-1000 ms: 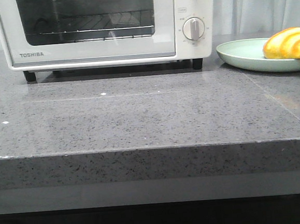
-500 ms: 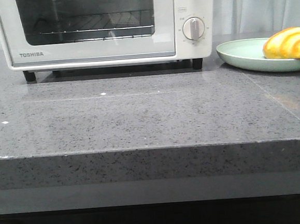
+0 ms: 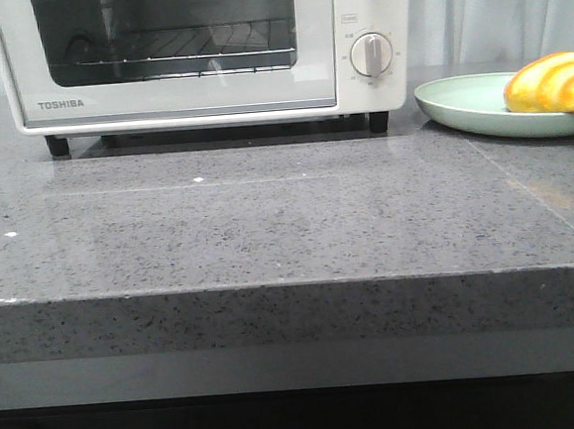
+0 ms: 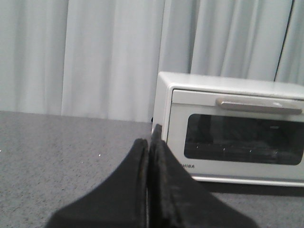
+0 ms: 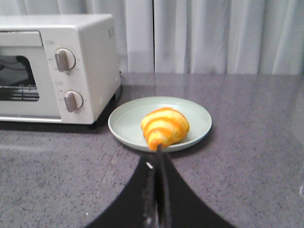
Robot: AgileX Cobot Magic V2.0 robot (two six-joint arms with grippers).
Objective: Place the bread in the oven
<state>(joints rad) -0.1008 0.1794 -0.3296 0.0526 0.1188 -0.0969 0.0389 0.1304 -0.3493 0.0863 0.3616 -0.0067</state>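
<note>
The bread (image 3: 551,83), a golden croissant with orange-brown stripes, lies on a pale green plate (image 3: 458,107) at the right of the grey counter; it also shows in the right wrist view (image 5: 165,127). The white Toshiba oven (image 3: 179,102) stands at the back left with its glass door closed; the left wrist view shows it (image 4: 175,137) too. My left gripper (image 4: 149,142) is shut and empty, short of the oven's left corner. My right gripper (image 5: 157,154) is shut and empty, just short of the plate. Neither gripper shows in the front view.
The oven's two round knobs (image 5: 65,60) are on its front, at the plate side. The oven door handle (image 4: 259,105) runs along the door's top. Grey curtains (image 4: 95,57) hang behind the counter. The counter's front edge (image 3: 293,286) runs across the front view.
</note>
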